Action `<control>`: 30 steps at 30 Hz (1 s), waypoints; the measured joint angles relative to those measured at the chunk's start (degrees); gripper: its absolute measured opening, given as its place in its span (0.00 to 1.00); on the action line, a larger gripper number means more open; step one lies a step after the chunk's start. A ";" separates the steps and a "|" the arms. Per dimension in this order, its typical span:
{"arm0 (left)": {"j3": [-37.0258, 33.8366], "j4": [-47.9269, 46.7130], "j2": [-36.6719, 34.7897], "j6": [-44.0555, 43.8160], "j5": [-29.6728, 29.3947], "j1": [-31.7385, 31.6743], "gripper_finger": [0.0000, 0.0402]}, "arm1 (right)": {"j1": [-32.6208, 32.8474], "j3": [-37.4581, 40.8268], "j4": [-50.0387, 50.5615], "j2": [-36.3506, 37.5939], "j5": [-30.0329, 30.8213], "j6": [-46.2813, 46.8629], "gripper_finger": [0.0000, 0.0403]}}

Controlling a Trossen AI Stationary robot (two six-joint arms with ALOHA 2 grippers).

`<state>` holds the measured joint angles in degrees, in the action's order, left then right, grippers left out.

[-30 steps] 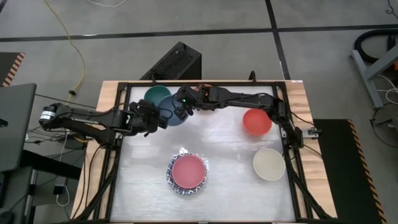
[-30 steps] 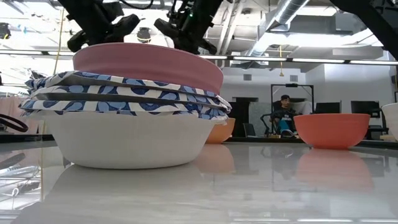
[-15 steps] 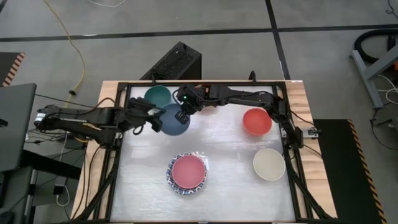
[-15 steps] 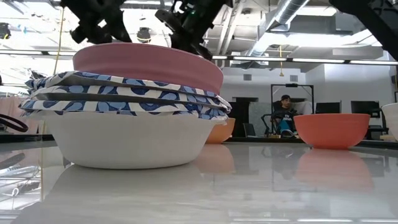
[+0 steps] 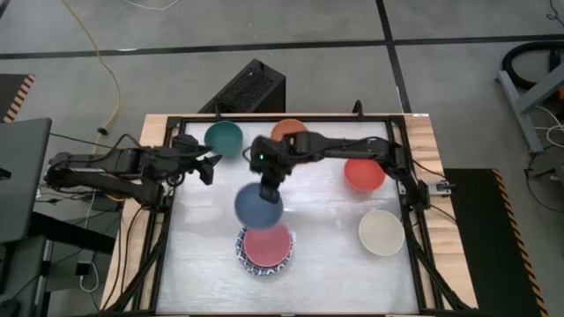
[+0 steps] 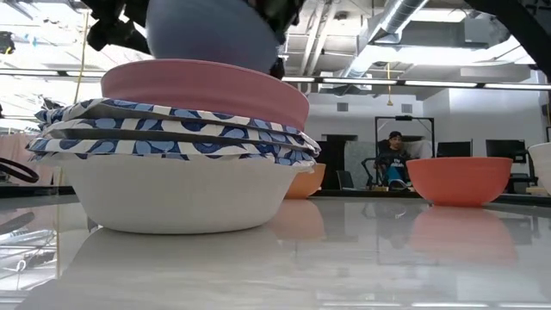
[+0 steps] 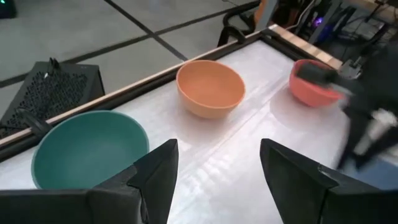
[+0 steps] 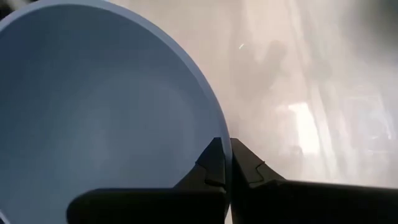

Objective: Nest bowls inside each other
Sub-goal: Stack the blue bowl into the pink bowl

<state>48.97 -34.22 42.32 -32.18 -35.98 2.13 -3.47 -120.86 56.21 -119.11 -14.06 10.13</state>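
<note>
While the dark blue bowl [image 5: 259,205] hangs just above the pink bowl [image 5: 267,244] topping the stack [image 6: 172,164], the right pincer [image 8: 225,163] is clamped shut on its rim. Best move: center it over the pink one, lower flat, then let go. The left pincer [image 7: 214,171] is partly open, empty, near the teal bowl [image 5: 224,136]. Low view cuts off the blue bowl's top, so the gap is hard to judge. Worktop [image 5: 335,264] also holds orange, red and cream bowls.
</note>
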 joint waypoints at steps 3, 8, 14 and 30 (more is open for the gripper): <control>0.00 -0.34 -0.82 0.00 -0.45 0.00 0.54 | 2.48 0.00 2.32 0.00 0.02 -2.67 0.02; 0.00 -2.57 -1.11 -0.07 -0.79 0.00 0.54 | 5.28 0.00 2.97 0.00 0.21 -4.62 0.02; 0.00 -4.53 -1.11 -0.18 -0.41 0.02 0.54 | 6.30 0.34 3.32 -0.11 2.65 -6.11 0.02; 0.00 -5.24 -10.56 -1.08 -1.08 0.07 0.54 | 7.64 4.31 -1.96 -0.28 3.56 -5.68 0.02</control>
<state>48.97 -39.46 31.76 -33.26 -37.06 2.20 4.17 -116.55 54.25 -119.39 -10.50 4.45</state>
